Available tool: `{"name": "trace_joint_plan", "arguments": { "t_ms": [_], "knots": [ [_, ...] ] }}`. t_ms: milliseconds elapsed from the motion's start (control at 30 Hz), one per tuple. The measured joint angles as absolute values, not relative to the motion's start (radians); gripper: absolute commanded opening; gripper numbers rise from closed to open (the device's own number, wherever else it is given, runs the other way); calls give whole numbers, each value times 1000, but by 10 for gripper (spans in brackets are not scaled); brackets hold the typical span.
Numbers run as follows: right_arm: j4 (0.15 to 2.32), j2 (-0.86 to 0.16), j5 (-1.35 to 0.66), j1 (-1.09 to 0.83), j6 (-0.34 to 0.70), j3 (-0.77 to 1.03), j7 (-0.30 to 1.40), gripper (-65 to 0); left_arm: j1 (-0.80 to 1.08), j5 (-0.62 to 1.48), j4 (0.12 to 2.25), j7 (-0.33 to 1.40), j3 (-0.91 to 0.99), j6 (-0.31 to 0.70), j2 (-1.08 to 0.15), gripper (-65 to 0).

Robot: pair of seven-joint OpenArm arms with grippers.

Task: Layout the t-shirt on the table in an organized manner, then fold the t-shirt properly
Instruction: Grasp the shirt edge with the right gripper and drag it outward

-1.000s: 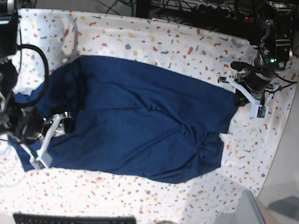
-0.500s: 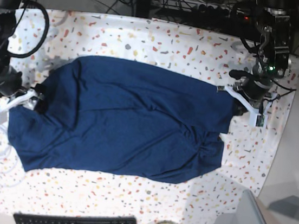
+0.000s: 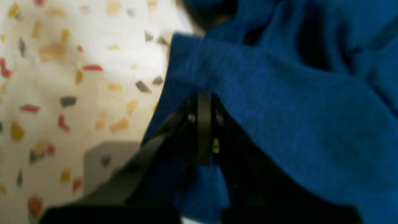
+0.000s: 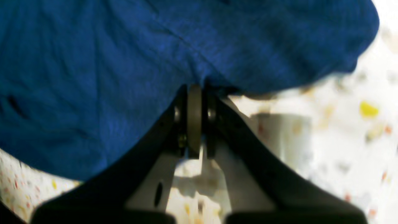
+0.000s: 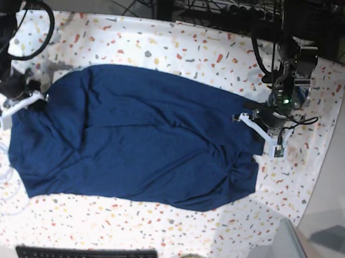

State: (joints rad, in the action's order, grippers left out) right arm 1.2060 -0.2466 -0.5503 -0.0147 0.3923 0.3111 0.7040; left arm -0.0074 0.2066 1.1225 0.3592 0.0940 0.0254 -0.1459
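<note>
Under both jaws, t-shirt (image 5: 140, 137) edges hidden

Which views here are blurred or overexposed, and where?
Left wrist: table flecks soft, t-shirt weave fairly sharp. Right wrist: table washed out and smeared at right, gripper housing in dark silhouette. Base: evenly lit, sharp, t-shirt wrinkles readable.
</note>
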Motion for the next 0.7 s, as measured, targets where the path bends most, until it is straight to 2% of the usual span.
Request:
{"name": "trace_joint_plan", "arguments": {
  "t_ms": [133, 333, 533, 567, 633, 700],
  "knots": [
    [1324, -244, -554, -67, 393, 310, 767, -648, -63, 210, 1027, 318, 75, -11, -150, -650],
    [1409, -245, -558, -106, 394, 373, 897, -644, -51, 210, 976, 192, 77, -2, -150, -650],
    [1411, -259, -558, -115, 396, 405, 941, -471, 6, 215, 1016, 173, 78, 4, -174, -650],
    [1412, -260, -558, -117, 396, 405, 941, -470, 14, 214, 1030, 183, 78, -2, -175, -650],
    [1412, -260, -558, -120, 396, 404, 944, -507, 39, 212, 1073, 212, 79, -13, -175, -650],
    [1412, -258, -558, -123, 396, 404, 944, -596, 79, 210, 1138, 246, 79, -20, -175, -650]
  ]
}}
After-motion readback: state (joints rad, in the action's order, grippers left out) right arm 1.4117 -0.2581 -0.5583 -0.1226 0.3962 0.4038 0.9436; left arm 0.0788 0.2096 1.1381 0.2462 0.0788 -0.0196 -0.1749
